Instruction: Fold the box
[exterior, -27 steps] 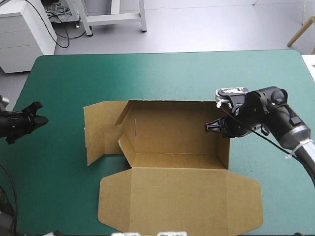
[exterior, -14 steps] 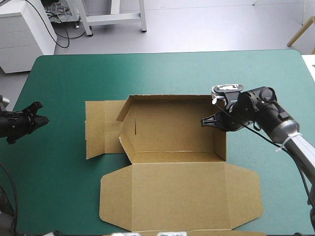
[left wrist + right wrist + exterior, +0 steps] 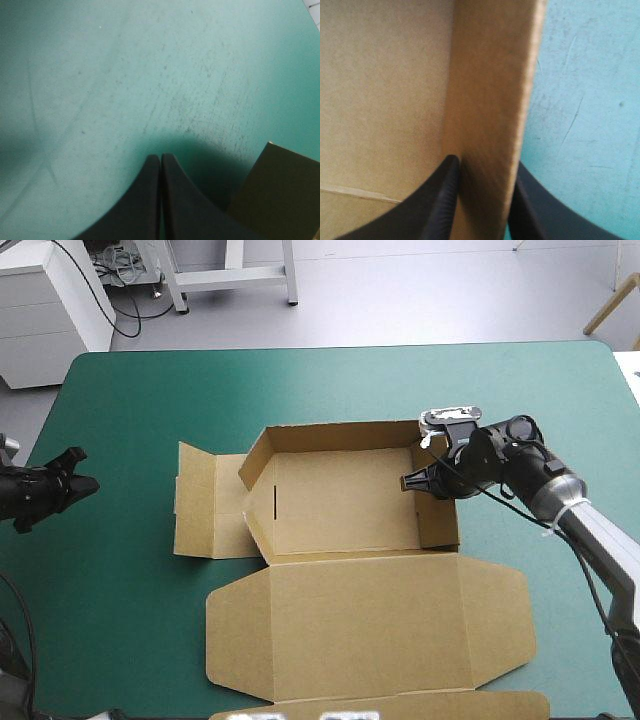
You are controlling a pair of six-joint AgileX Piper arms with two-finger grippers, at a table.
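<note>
Right hand point(image 3: 406, 483) straddles the box's right wall, open; left hand point(image 3: 160, 159) pressed together, well apart.

Plain brown box point(image 3: 340, 505), teal-green cover point(image 3: 300, 390)

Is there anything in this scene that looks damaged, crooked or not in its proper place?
Nothing looks damaged or spilled. The box is only uneven: its left end flap lies almost flat on the table, while its right wall stands upright, between the right hand's open fingers.
</note>
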